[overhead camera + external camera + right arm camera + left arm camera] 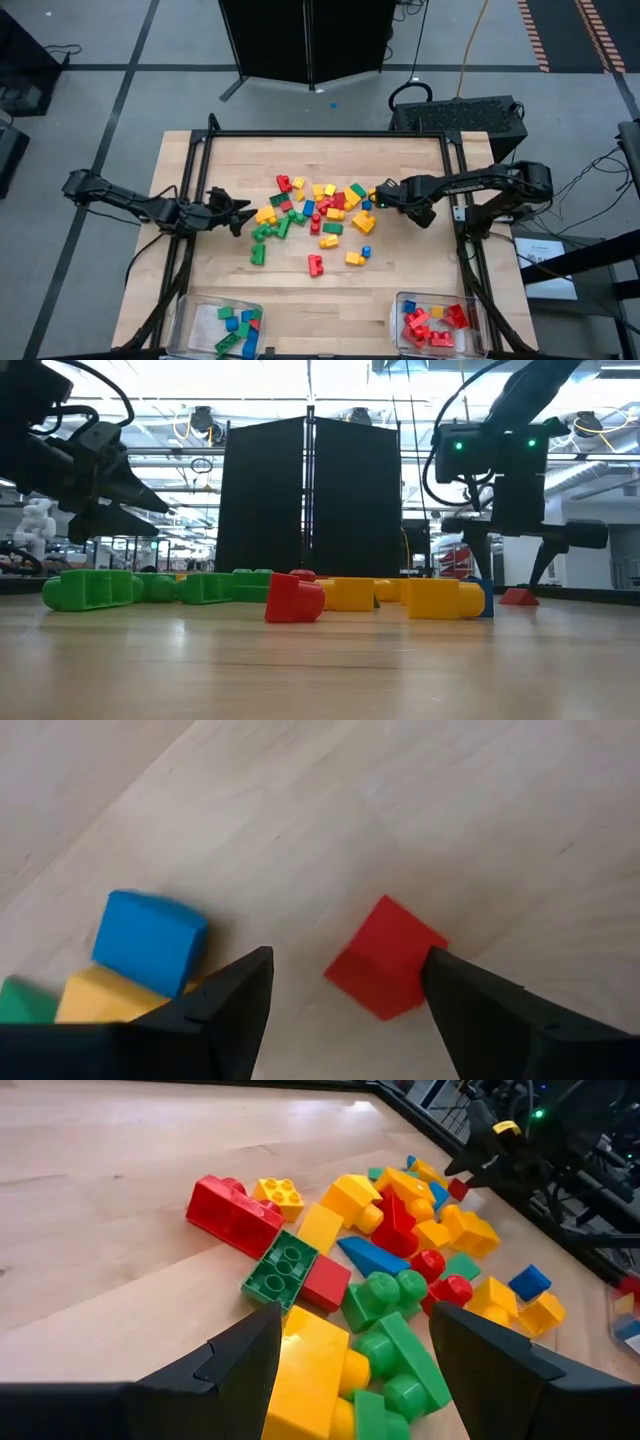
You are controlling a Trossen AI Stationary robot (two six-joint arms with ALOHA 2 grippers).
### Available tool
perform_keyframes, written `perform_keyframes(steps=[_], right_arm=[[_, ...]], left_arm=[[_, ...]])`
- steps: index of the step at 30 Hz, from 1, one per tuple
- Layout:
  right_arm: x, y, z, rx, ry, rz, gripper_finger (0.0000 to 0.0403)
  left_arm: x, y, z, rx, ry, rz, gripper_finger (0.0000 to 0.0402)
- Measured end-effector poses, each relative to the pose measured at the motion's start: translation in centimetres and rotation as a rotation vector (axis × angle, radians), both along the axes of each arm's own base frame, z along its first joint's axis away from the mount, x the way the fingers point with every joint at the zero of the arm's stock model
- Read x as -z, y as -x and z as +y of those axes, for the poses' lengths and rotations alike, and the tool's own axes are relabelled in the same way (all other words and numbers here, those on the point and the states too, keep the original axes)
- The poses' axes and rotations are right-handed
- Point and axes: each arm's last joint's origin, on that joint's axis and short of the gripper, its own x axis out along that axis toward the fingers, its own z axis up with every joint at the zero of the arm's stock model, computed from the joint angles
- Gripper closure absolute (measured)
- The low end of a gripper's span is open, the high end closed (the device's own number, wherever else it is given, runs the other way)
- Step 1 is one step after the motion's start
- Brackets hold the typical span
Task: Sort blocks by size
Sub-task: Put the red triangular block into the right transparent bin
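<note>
**Q.** What is each arm doing here?

**A.** The right gripper [345, 995] is reaching in from the tabletop's right edge with its fingers spread, bracketing a small red cube [388, 956] that is lying on bare wood at the right fringe of the blocks [315, 218]. Those blocks are lying heaped around the middle of the tabletop. The left gripper [350, 1365] is coming in from the left edge, also spread wide, with a yellow brick [310, 1380] and green bricks [395, 1355] lying beyond and below its fingertips at the heap's left fringe.

**Q.** Where are the sorted pieces going?

**A.** Two clear bins are standing at the near edge: the left bin [185, 322] is holding green and blue pieces, and the right bin [402, 335] is holding mostly red ones.

**Q.** How should the right-hand grasp be made well?

**A.** The cube appears turned corner-on to the fingers, so closing now is likely to spin or squirt it out. Judging from the wrist view, the gripper should be rotating until the pads are facing two flat sides, then lowering close to the wood before pinching. A blue cube [150, 940] is lying just beside it and should be staying outside the fingers.

**Q.** And the left?

**A.** Several bricks are lying close together beyond its fingertips; isolating one before closing seems wise.
</note>
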Motion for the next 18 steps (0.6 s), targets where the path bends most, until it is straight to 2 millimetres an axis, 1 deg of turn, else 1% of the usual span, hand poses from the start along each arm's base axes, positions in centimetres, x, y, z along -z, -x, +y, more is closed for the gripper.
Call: perform_keyframes(steps=[8,11,18], right_arm=[[0.1,0.4,-0.3,0.037,-0.024,0.022,0.0151],[0.1,0.3,-0.2,0.024,-0.049,0.017,0.0151],[1.1,-0.1,-0.2,0.018,-0.096,0.038,0.0151]], left_arm=[[0.1,0.0,0.0,0.001,-0.005,0.011,0.0146],[0.2,-0.1,0.0,-0.001,-0.010,0.020,0.0146],[0.3,-0.1,0.0,-0.021,-0.025,0.036,0.0146]])
